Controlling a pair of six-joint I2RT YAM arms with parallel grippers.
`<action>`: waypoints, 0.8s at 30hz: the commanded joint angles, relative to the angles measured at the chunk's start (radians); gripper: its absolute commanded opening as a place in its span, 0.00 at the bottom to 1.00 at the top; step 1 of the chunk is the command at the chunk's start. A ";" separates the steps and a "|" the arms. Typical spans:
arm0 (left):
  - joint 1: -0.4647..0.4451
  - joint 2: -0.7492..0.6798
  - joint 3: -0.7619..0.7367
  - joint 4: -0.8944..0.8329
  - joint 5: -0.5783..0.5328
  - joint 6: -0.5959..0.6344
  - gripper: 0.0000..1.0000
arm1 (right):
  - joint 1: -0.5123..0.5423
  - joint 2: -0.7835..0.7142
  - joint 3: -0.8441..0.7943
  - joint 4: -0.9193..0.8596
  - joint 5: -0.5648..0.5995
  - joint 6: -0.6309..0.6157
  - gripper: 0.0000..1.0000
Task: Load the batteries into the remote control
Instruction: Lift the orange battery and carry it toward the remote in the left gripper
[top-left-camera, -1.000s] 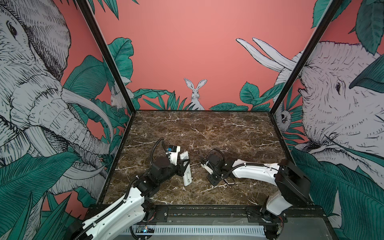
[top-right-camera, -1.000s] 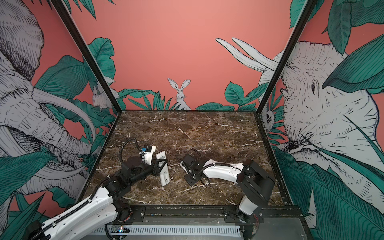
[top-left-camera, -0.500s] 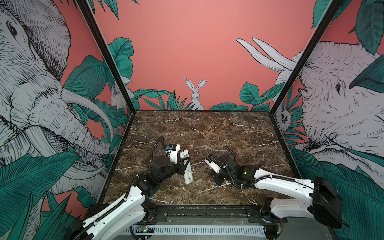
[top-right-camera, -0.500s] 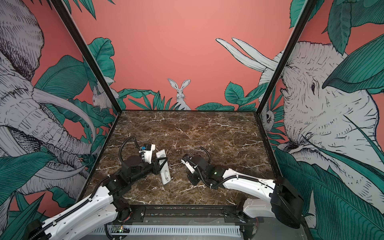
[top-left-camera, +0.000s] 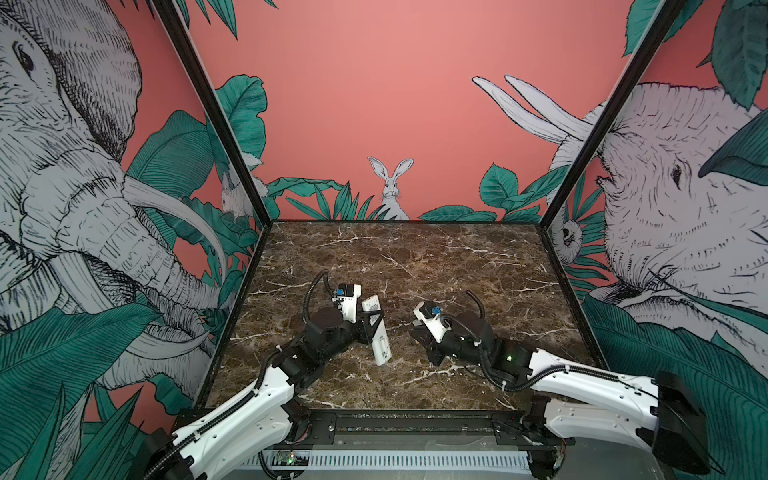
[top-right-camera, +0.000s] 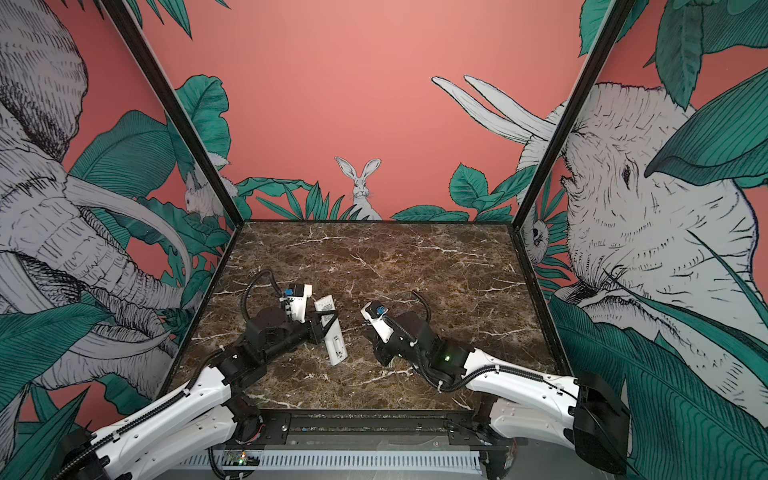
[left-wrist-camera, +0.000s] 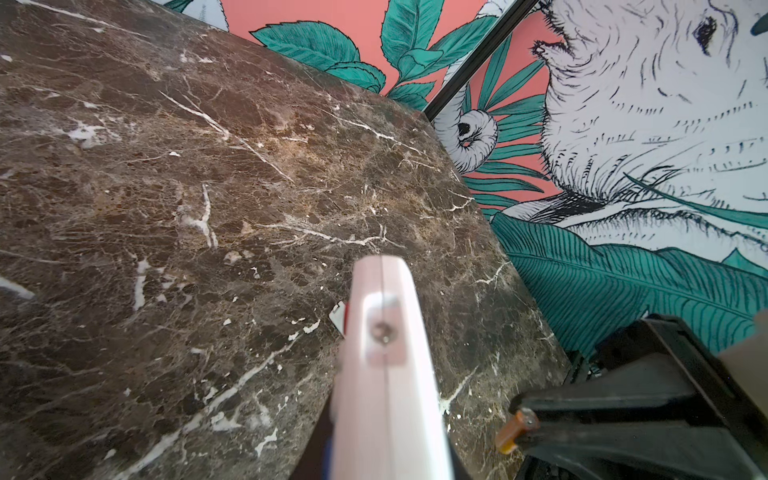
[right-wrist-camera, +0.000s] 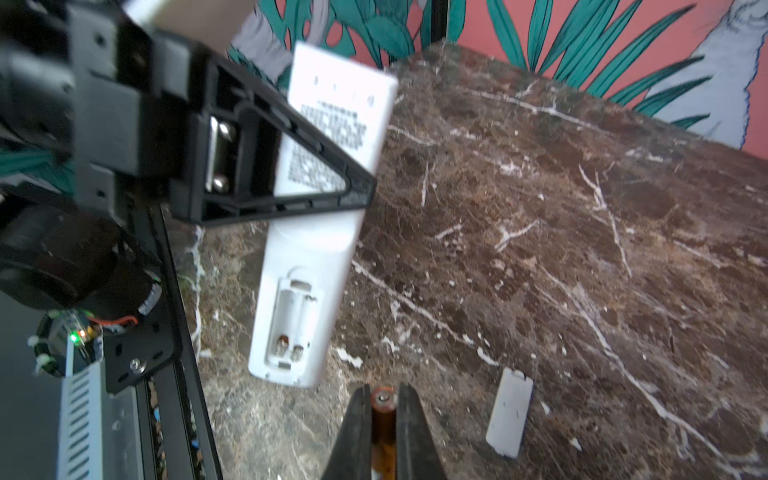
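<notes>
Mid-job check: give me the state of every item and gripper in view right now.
remote control: held, back side showing
battery bay: open, empty
battery: gripped, not yet inserted
cover: off, lying on the table
left gripper: jaws shut on remote control
right gripper: jaws shut on battery

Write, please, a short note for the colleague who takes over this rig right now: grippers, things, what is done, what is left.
Left gripper: shut on the remote control, held tilted, its back toward the right arm.
Right gripper: shut on one battery, close to the remote's lower end.
Done: cover is off and lies on the table; compartment is open and empty.
Left: seat this battery, then the second one, which is not in view.
</notes>
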 joint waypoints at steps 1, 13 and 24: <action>0.006 0.007 0.028 0.081 0.015 -0.035 0.00 | 0.009 -0.009 -0.030 0.177 0.002 0.048 0.04; 0.008 -0.014 -0.001 0.178 0.005 -0.060 0.00 | 0.016 0.067 -0.020 0.356 -0.035 0.084 0.04; 0.008 -0.027 -0.006 0.193 0.006 -0.084 0.00 | 0.040 0.104 -0.024 0.418 -0.051 0.076 0.04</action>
